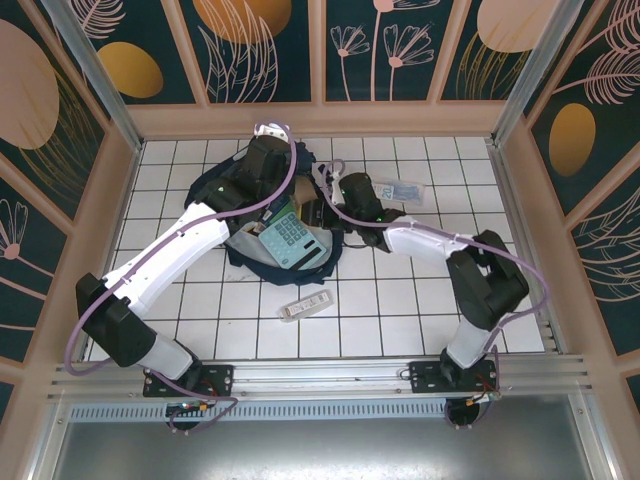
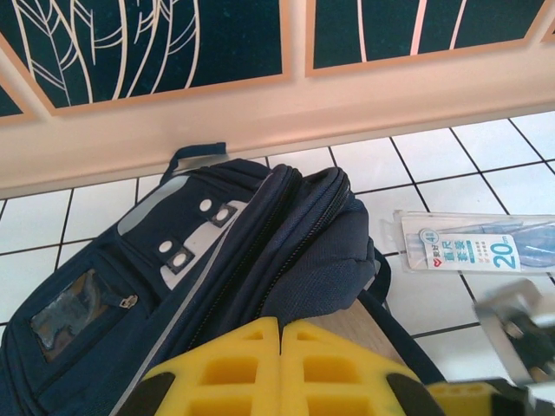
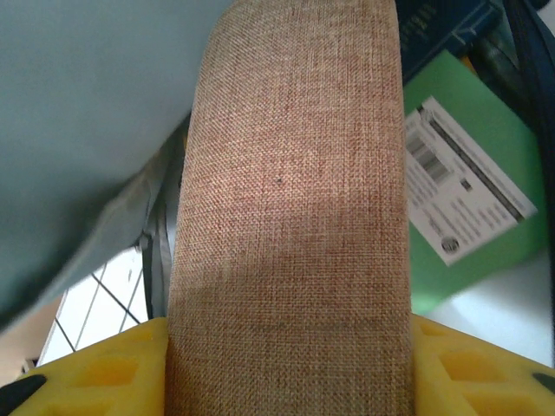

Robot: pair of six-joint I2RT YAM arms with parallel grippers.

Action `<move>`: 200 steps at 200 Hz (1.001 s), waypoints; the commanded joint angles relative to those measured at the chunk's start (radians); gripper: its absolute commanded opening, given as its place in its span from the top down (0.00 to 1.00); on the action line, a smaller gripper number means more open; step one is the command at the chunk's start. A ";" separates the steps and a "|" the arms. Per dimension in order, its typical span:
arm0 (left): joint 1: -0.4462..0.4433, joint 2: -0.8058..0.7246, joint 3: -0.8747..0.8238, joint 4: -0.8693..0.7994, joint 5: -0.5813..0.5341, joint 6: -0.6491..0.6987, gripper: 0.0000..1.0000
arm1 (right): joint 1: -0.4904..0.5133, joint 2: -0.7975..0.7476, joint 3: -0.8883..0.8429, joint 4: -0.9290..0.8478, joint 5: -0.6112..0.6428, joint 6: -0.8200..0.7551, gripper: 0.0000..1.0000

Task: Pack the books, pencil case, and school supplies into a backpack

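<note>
The navy backpack (image 1: 243, 255) (image 2: 217, 251) lies open mid-table. My left gripper (image 1: 285, 190) (image 2: 282, 325) is shut on a fold of its fabric at the opening's edge. My right gripper (image 1: 322, 205) (image 3: 289, 334) is shut on the tan woven pencil case (image 3: 290, 199) (image 1: 306, 210), held at the opening; its end shows under the pinched fabric (image 2: 381, 334). A green book (image 3: 473, 217) with a barcode label and a dark blue book (image 3: 442, 26) lie inside. The mint-green calculator (image 1: 290, 240) rests tilted on the backpack.
The slim white-grey bar (image 1: 305, 305) lies on the tiles in front of the backpack. The clear packet (image 1: 400, 190) (image 2: 477, 247) lies to the backpack's right, near the back wall (image 2: 260, 113). Walls close the table on three sides.
</note>
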 commanded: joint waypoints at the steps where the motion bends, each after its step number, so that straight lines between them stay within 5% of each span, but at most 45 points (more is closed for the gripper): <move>1: 0.001 -0.030 0.057 0.112 0.009 -0.020 1.00 | 0.004 0.078 0.090 0.092 0.006 0.086 0.63; 68: -0.001 -0.030 0.054 0.111 0.040 -0.028 1.00 | 0.011 0.317 0.347 0.133 0.073 0.242 0.63; 105: -0.001 -0.026 0.051 0.112 0.039 -0.026 1.00 | 0.025 0.407 0.472 0.124 0.031 0.243 0.47; 152: 0.000 -0.024 0.046 0.117 0.036 -0.018 1.00 | 0.041 0.381 0.442 0.154 0.022 0.200 0.26; 200: -0.001 -0.026 0.041 0.118 0.026 -0.017 1.00 | 0.038 0.311 0.368 0.154 0.054 0.169 0.23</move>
